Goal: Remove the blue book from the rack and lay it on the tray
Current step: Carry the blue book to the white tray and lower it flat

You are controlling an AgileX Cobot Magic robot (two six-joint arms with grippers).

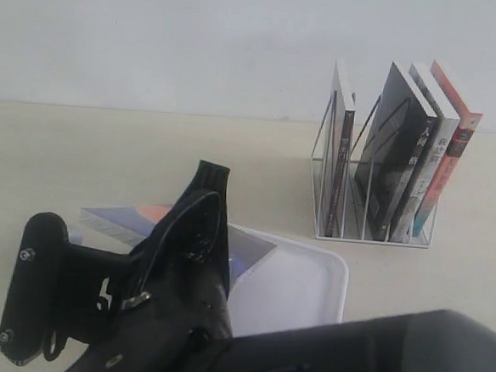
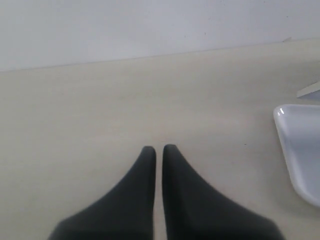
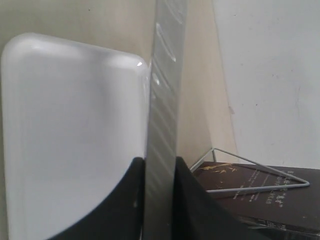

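Clearly saw the blue book out of the rack and pinched in the right gripper, fingers pressed on either cover near one edge. Found it lying roughly flat and low over the table, one end reaching across the far left rim of the tray, the other sticking out past that rim toward the left of the exterior view. Could not judge contact with the tray behind the arm's dark body, nor make out the middle of the cover. Noted deep blue and an orange-red patch on the exposed end. Counted several other books upright in the rack, beyond and to the right of the tray, among them a dark book leaning against a divider. Found the left gripper apart from all this, above bare table, jaws pressed nearly together with only a thin slit between and nothing in it.
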